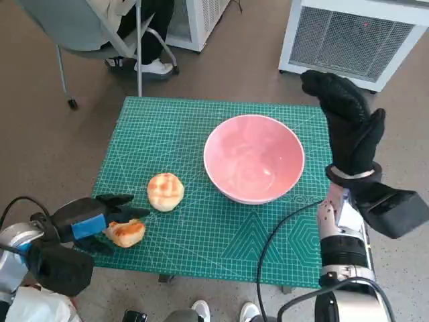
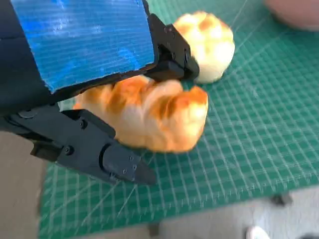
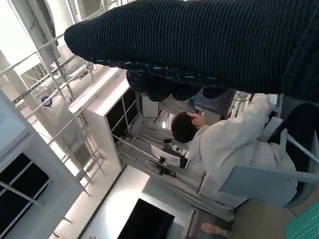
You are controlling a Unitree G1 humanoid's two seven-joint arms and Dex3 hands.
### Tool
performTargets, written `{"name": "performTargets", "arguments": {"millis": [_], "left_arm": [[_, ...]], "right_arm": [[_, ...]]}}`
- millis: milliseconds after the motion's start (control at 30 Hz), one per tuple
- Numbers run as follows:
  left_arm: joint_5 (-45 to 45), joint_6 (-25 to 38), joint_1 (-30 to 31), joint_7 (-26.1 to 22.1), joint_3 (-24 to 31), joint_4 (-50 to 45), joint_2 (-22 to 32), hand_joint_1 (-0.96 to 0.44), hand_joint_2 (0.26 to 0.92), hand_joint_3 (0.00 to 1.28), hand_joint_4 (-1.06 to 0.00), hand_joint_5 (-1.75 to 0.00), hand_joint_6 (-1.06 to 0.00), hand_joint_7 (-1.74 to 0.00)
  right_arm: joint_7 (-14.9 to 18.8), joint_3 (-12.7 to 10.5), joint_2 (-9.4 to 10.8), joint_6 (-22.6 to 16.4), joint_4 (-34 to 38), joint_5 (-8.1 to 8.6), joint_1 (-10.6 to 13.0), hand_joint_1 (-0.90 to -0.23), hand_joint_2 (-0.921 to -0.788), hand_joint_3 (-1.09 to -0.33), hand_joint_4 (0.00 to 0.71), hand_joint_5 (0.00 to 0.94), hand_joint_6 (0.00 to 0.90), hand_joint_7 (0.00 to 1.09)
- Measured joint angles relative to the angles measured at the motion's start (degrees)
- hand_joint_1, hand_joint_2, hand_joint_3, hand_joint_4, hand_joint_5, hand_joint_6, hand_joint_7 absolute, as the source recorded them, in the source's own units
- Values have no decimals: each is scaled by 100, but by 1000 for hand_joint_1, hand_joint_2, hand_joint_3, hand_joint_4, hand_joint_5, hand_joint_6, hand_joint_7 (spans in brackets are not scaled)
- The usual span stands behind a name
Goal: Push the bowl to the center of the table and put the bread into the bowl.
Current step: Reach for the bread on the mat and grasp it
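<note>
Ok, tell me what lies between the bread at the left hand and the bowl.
The round bun lies on the mat between the bread at the left hand and the bowl; lifting over it avoids contact.

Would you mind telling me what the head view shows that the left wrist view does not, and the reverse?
Only the head view shows the whole pink bowl, the raised right hand and a seated person's feet. Only the left wrist view shows, close up, the left hand's fingers on either side of a bread roll. Both show the left hand, two rolls and the green mat.
</note>
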Motion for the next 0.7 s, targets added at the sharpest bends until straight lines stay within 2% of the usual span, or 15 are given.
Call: {"name": "performTargets", "arguments": {"millis": [33, 100, 333, 500, 700], "left_arm": [[87, -138, -23, 146, -16, 97, -9, -2, 915, 56, -706, -1146, -682, -908], [237, -419, -79, 433, -59, 316, -35, -1, 918, 50, -695, -1190, -689, -967], [511, -978, -371, 1081, -225, 1013, -112, -1, 920, 59, -649, -1187, -688, -1116], [539, -1045, -522, 1161, -327, 1182, -115, -1, 920, 64, -642, -1180, -683, -1141], [222, -982, -588, 901, -297, 1185, -96, 0, 920, 49, -655, -1184, -704, -1102]], "right_arm": [[13, -4, 0, 1, 0, 8, 1, -605, -921, -768, 379, 3, 330, 99], [37, -13, -1, 4, 1, 20, 2, -604, -921, -768, 379, 3, 331, 99], [96, -39, 15, 7, 19, 30, 9, -603, -921, -764, 384, 4, 341, 101], [106, -43, 23, 7, 22, 27, 29, -601, -921, -764, 386, 4, 344, 100], [112, -76, 22, 7, 20, 25, 51, -595, -921, -762, 387, 4, 343, 98]]}}
